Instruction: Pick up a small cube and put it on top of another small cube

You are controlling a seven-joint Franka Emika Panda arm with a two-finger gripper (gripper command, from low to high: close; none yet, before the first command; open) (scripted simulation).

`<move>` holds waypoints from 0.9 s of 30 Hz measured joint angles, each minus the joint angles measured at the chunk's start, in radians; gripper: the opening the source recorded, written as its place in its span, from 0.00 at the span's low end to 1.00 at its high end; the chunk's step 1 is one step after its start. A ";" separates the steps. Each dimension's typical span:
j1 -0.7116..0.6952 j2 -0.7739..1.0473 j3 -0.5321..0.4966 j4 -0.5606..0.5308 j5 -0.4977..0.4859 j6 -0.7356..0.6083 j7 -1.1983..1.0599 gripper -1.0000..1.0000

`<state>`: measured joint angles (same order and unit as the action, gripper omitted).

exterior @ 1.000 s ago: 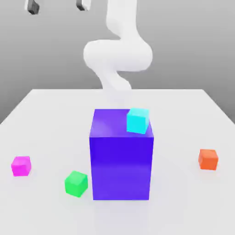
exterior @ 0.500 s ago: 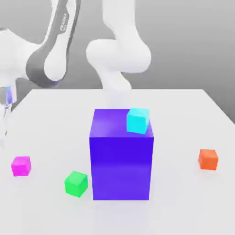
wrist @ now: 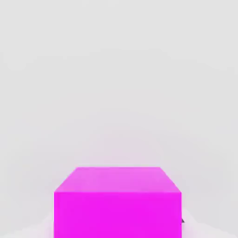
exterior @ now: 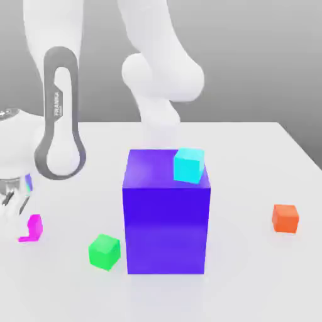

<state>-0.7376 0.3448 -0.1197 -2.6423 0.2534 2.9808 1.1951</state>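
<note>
The small cube point(exterior: 33, 227), bright magenta-pink, rests on the white table at the exterior view's left, and my hand covers its left part. My gripper point(exterior: 22, 221) has come down over it and is shut on it. In the hand view the small cube point(wrist: 117, 202) looms large and close, still on the table surface. A green cube point(exterior: 104, 251) lies just to its right, and an orange cube point(exterior: 285, 218) sits at the far right.
A big blue-violet block point(exterior: 166, 220) stands in the middle of the table point(exterior: 251, 283), with a cyan cube point(exterior: 188, 165) on its top right corner. My white arm point(exterior: 60, 119) rises over the left side, and its base stands behind the block.
The arm has swung down from above to the table's left side. The gripper has lowered onto the magenta cube and closed from wide open.
</note>
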 joint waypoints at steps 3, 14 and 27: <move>0.034 -0.087 -0.048 -0.019 -0.063 -0.068 0.048 0.00; 0.230 -0.357 -0.005 -0.113 -0.154 -0.226 0.387 0.00; 0.332 -0.457 0.164 -0.205 -0.252 -0.242 0.838 0.00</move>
<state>-0.4058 -0.1122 0.0446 -2.8471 0.0013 2.7387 2.0329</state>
